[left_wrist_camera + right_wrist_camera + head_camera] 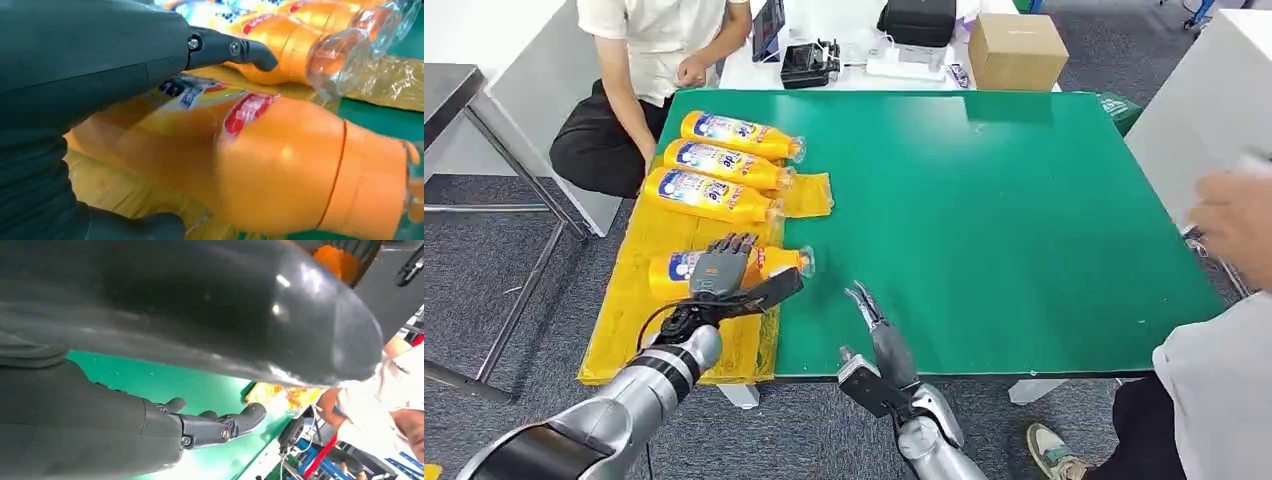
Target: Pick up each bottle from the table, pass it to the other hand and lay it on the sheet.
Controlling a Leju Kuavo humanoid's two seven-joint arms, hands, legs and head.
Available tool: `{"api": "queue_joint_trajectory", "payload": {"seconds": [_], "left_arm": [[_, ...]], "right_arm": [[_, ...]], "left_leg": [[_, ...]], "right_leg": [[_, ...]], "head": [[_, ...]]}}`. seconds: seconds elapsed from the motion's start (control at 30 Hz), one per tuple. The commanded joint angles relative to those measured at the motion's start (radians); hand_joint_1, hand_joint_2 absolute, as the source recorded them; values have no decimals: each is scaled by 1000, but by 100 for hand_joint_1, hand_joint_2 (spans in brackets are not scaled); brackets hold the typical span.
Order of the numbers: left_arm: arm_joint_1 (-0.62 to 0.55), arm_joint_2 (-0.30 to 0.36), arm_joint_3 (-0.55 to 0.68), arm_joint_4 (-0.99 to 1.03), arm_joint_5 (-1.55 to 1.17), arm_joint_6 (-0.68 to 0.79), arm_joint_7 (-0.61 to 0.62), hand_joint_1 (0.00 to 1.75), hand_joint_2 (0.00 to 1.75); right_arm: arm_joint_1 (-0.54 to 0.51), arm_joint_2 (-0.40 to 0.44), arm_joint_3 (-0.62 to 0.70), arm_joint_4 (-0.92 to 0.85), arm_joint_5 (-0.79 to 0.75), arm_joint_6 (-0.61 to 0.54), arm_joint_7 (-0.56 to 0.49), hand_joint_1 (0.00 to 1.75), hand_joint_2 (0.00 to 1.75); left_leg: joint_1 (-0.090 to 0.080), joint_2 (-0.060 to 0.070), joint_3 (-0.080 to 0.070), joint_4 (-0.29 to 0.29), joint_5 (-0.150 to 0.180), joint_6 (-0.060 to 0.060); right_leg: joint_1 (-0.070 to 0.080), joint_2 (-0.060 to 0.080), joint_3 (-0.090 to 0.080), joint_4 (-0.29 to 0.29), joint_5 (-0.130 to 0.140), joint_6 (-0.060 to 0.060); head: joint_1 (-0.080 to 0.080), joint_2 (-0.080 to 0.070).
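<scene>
Laying the fourth bottle (724,266) flat on the sheet (624,320), left robot hand (724,272) lets it go; right robot hand (869,310) empty, fingers extended.

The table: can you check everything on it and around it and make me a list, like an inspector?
Surface: green table, yellow sheet over its left side.
Job's things: three orange bottles lie side by side on the sheet; a fourth bottle lies nearer the robot.
Clutter: cardboard box, black bag and devices on the white table behind.
Robot hands: left robot hand open over the fourth bottle; right robot hand empty, fingers apart.
Cables: thin black cable at the left wrist.
Surroundings: seated person behind; another person's hand at right.
</scene>
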Motion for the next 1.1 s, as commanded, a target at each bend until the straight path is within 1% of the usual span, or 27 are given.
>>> {"api": "queue_joint_trajectory", "payload": {"seconds": [0.03,0.07,0.13,0.17,0.2,0.23,0.27,0.3,0.33,0.4,0.47,0.5,0.57,0.6,0.63,0.67,0.7,0.73,0.8,0.83,0.87,0.93,0.97,1.0,1.03,1.07,1.1], "left_arm": [[8,-3,94,78,55,-60,-45,0,175],[8,-3,94,78,55,-60,-45,0,175],[8,-3,94,78,55,-60,-45,0,175],[15,-12,138,65,110,-91,-91,0,175],[29,-19,195,42,193,-138,-178,0,175],[43,-25,249,22,287,-226,-246,0,175],[69,-23,299,-22,393,-331,-342,0,175],[107,-14,315,-94,485,-402,-391,0,175],[144,-1,308,-179,563,-448,-411,0,175],[210,24,269,-349,707,-474,-394,0,175],[282,43,240,-527,852,-464,-400,0,175],[319,47,237,-608,921,-459,-390,0,175],[419,61,230,-793,1103,-460,-387,0,175],[451,75,218,-847,1143,-459,-389,0,175],[498,91,203,-922,1160,-440,-400,0,175],[528,96,198,-960,1170,-434,-400,0,175],[576,106,190,-1017,1181,-416,-396,0,175],[610,114,174,-1056,1176,-405,-394,0,175],[626,115,163,-1068,1168,-395,-390,0,175],[626,115,163,-1068,1168,-395,-390,0,175],[626,115,163,-1068,1168,-395,-390,0,175],[634,123,133,-1064,1108,-352,-397,0,175],[634,123,133,-1064,1108,-352,-397,0,175],[654,121,122,-1083,1060,-312,-410,0,175],[667,110,120,-1098,1057,-303,-417,0,175],[711,91,110,-1144,1022,-247,-418,0,175],[733,82,103,-1164,1001,-211,-409,0,175]], "right_arm": [[-31,-12,25,70,-9,-8,-4,0,0],[-31,-12,25,70,-9,-8,-4,0,0],[-31,-12,25,70,-9,-8,-4,0,0],[-30,-12,25,71,-11,-10,-5,0,0],[-27,-13,26,72,-15,-15,-9,0,0],[-25,-15,29,78,-19,-21,-14,0,0],[-22,-18,32,86,-28,-28,-27,0,0],[-21,-23,39,97,-42,-39,-38,0,0],[-16,-27,39,103,-51,-49,-46,0,0],[-3,-37,41,95,-61,-60,-52,0,0],[27,-50,40,33,-91,-46,-71,0,0],[50,-66,49,-27,-130,-14,-71,0,0],[134,-66,-4,-245,-405,212,-71,0,0],[162,-78,-8,-335,-431,236,-71,0,0],[197,-85,-10,-465,-451,209,-71,0,0],[212,-79,-24,-493,-481,228,-71,0,0],[241,-53,-66,-561,-523,240,-71,0,0],[264,-48,-70,-641,-514,230,-71,0,0],[270,-42,-76,-634,-519,233,-71,0,0],[270,-42,-76,-634,-519,233,-71,0,0],[270,-42,-76,-634,-519,233,-71,0,0],[279,-25,-102,-603,-564,272,-71,0,0],[279,-25,-102,-603,-564,272,-71,0,0],[285,-7,-123,-577,-572,273,-71,0,0],[293,15,-150,-559,-597,263,-71,0,0],[308,46,-165,-558,-582,183,-27,0,0],[319,56,-158,-576,-557,132,-25,0,0]], "left_leg": [[0,3,7,-2,-1,-1],[0,1,5,-1,-1,0],[0,2,6,-2,-1,-1],[0,3,7,-2,-1,-1],[0,3,6,-1,-1,-1],[0,1,6,-1,-1,0],[0,2,7,-2,-1,-1],[0,1,8,-2,-1,0],[0,1,10,-3,-1,-1],[-1,-3,12,-3,-1,-1],[0,0,12,-3,-2,0],[-1,1,12,-3,-2,0],[-1,-1,9,-1,-2,-1],[-1,0,10,-1,-4,-1],[-1,-1,6,0,-3,-1],[-1,0,6,1,-4,-1],[-1,1,6,2,-6,-1],[-1,0,2,1,-4,-1],[0,-2,-2,0,-3,-1],[-1,0,1,1,-5,-1],[-1,-2,0,1,-5,-2],[0,-2,6,1,-8,-3],[0,-2,5,1,-8,-4],[0,-5,1,-1,-5,-3],[0,-4,3,-1,-5,-3],[0,-4,1,-1,-4,-3],[0,-4,2,-1,-5,-3]], "right_leg": [[0,1,6,-2,-1,-1],[0,0,5,-1,0,-1],[0,1,6,-1,0,-1],[0,2,7,-2,0,-1],[0,2,6,-2,0,-1],[0,1,5,-1,0,-1],[0,1,7,-2,0,-1],[0,1,7,-2,0,-1],[0,1,9,-3,-1,-1],[0,-1,12,-3,-1,-1],[0,1,11,-3,-1,-1],[0,2,11,-3,-1,-1],[0,0,9,-1,-2,-1],[0,0,9,-1,-3,-2],[-1,-1,5,0,-3,-1],[0,-1,5,1,-4,-2],[0,0,5,2,-5,-2],[-1,1,2,1,-4,-1],[0,-1,-1,0,-3,-1],[0,0,1,1,-5,-2],[0,-2,-1,1,-5,-3],[1,-3,6,1,-8,-3],[1,-3,5,1,-9,-2],[0,-4,2,-1,-6,-1],[1,-3,4,-1,-7,-2],[0,-3,1,-1,-6,-1],[0,-3,2,-1,-6,-2]], "head": [[0,0],[0,0],[0,0],[0,0],[0,0],[0,0],[0,0],[-1,0],[0,0],[0,0],[-1,0],[0,0],[0,0],[0,0],[0,0],[0,0],[0,0],[0,0],[0,0],[0,0],[-1,0],[0,0],[0,0],[0,0],[0,0],[0,0],[0,0]]}}
